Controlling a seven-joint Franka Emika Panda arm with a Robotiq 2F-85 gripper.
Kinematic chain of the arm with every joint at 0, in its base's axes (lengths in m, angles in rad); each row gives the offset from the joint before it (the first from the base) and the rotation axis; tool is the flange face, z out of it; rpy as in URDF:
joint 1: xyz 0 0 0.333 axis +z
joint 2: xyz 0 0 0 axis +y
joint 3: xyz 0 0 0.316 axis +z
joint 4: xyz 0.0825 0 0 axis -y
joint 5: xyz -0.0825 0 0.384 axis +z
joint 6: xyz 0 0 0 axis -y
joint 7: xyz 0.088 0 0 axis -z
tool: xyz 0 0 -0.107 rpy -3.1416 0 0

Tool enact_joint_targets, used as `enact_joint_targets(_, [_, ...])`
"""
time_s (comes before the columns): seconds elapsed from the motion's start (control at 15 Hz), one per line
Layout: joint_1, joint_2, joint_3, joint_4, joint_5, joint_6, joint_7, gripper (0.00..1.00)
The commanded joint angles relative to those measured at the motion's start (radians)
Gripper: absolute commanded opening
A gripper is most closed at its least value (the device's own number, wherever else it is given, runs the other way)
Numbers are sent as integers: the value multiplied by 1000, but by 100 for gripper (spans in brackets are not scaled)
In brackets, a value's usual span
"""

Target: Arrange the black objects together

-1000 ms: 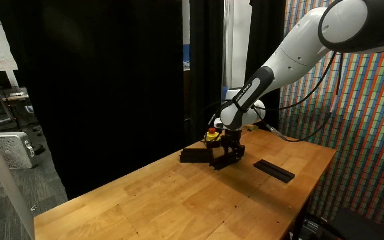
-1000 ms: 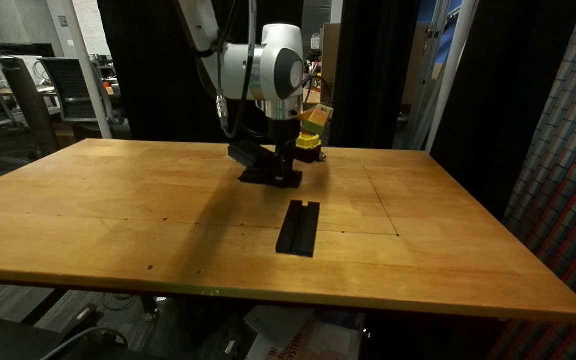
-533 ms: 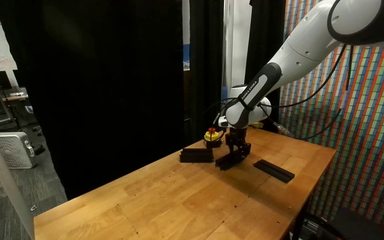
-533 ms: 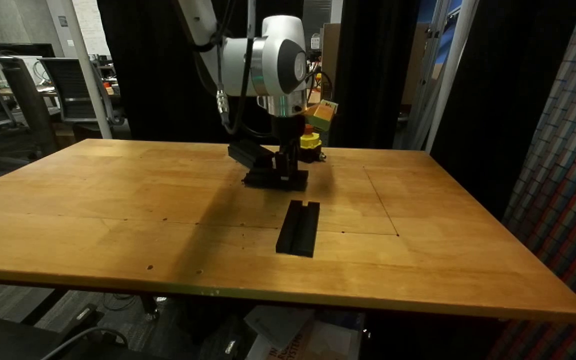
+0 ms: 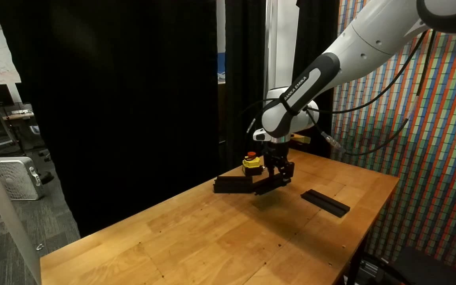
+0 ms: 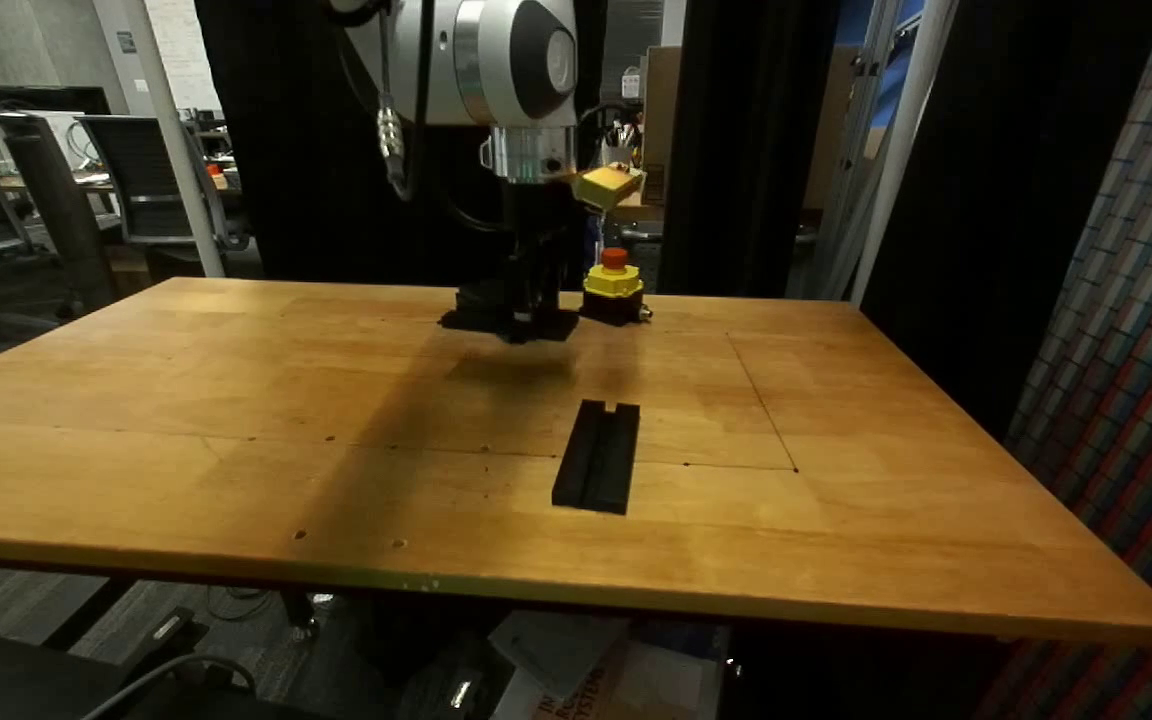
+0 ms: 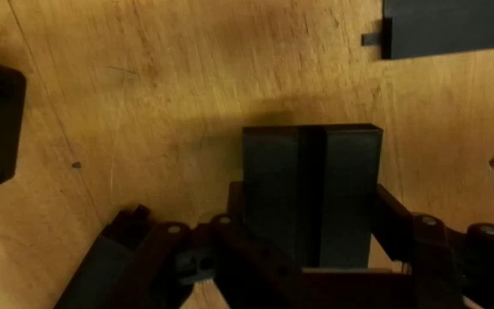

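Black is the bar that the gripper holds: the fingers are clamped on its two long sides. This bar hangs above the table, near the button. A second bar lies on the table, farther from the button. At least one more bar rests near the button.
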Motion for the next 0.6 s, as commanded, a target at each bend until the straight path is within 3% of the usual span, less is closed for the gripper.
enact_joint_targets(0.0, [40,-31,7,68,75,-134,151,46])
enact_joint_targets(0.2, [63,-7,16,141,144,-202,306,46])
enact_joint_targets(0.53, [87,32,31,185,217,-112,522,46])
